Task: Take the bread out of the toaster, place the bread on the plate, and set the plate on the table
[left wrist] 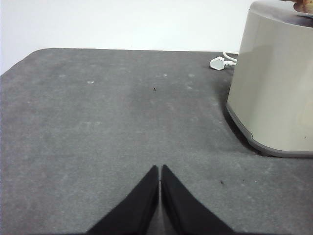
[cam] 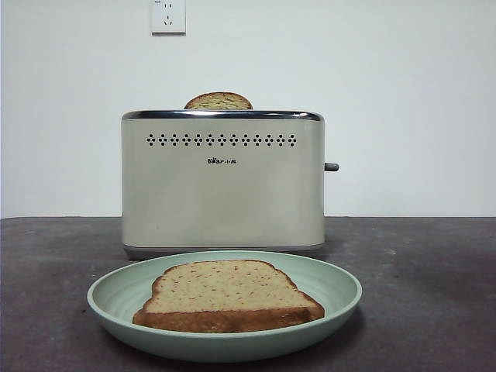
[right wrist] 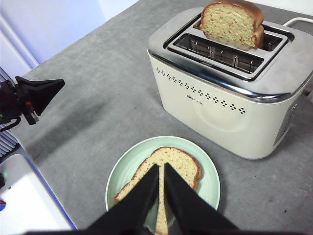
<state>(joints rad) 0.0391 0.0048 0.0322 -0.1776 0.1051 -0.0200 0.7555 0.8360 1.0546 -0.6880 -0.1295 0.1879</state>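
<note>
The bread (cam: 229, 294) lies flat on the mint-green plate (cam: 341, 291), which rests on the table (cam: 418, 271) in front of the toaster (cam: 223, 194). In the right wrist view my right gripper (right wrist: 161, 166) is shut and empty, well above the bread (right wrist: 171, 164) and plate (right wrist: 208, 181), with the toaster (right wrist: 215, 103) beyond. My left gripper (left wrist: 160, 169) is shut and empty over bare table (left wrist: 98, 122), off to the toaster's (left wrist: 274, 88) side. It also shows in the right wrist view (right wrist: 44, 90). Neither gripper shows in the front view.
A second slice (cam: 218, 101) stands in the toaster's far slot, also visible in the right wrist view (right wrist: 230, 24); the near slot is empty. A white plug (left wrist: 217, 62) and cord lie behind the toaster. A wall socket (cam: 168, 15) is on the white wall.
</note>
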